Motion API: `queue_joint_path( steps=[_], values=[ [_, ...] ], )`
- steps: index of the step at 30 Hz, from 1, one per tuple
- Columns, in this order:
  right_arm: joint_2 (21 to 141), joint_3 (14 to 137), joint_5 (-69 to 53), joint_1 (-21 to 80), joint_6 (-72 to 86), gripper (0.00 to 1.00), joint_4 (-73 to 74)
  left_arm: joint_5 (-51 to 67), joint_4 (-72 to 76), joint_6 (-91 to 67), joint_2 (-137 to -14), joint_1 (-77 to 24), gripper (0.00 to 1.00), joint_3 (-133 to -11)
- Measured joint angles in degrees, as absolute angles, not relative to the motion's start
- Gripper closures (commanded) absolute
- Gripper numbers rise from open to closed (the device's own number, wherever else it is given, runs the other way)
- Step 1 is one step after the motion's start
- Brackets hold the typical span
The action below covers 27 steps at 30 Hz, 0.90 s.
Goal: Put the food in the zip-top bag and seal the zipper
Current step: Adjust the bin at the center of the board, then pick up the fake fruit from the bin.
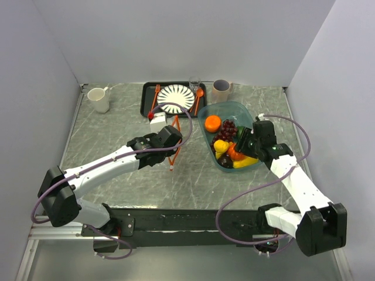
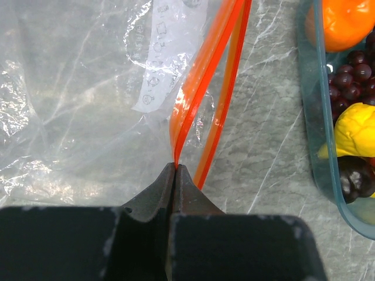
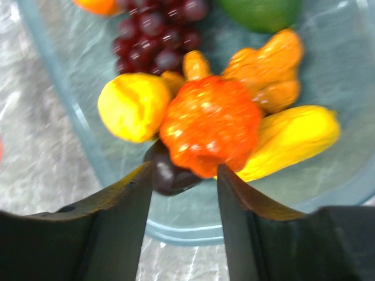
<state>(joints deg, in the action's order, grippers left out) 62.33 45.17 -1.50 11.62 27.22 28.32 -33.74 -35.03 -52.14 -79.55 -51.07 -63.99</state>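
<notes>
The clear zip-top bag [image 2: 88, 88] is held up over the table, its orange-red zipper [image 2: 202, 88] standing up from the mouth, also in the top view [image 1: 174, 157]. My left gripper [image 2: 176, 167] [image 1: 174, 142] is shut on one strip of the zipper. The food sits in a teal tub [image 1: 206, 115]: a round orange [image 1: 212, 123], dark purple grapes [image 3: 158, 35], a yellow piece [image 3: 132, 105], a green piece [image 3: 263, 12], and a bumpy orange-red piece [image 3: 211, 126]. My right gripper [image 3: 186, 170] [image 1: 241, 146] is open over the tub, jaws either side of the orange-red piece's near edge.
A black tray [image 1: 147, 106] at the back holds a striped plate [image 1: 176, 98] and orange cutlery [image 1: 198, 96]. A white mug [image 1: 98, 99], a glass [image 1: 194, 83] and a beige cup [image 1: 221, 91] stand along the back. Walls close in on both sides.
</notes>
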Motion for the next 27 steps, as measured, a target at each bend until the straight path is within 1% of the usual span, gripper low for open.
queue_joint_path(
  steps=[7,11,19,24,27],
  values=[
    [61.5,43.4,-6.8,13.4,25.9,0.62,28.5,-33.6,-34.9,-52.1,-79.5,-51.1,0.99,-64.0],
    [62.6,41.7,-8.1,15.9,25.8,0.64,28.5,-33.6,-34.9,-52.1,-79.5,-51.1,0.99,-64.0],
    [66.8,40.8,-8.3,23.1,27.2,0.64,27.6,-33.3,-34.9,-51.8,-79.5,-51.1,0.99,-64.0],
    [69.6,40.8,-7.5,25.3,27.6,0.64,26.8,-33.2,-34.9,-51.8,-79.5,-51.1,0.99,-64.0],
    [69.5,41.2,-6.5,25.5,27.6,0.62,27.3,-33.3,-35.0,-51.8,-79.5,-51.1,0.99,-64.0]
  ],
)
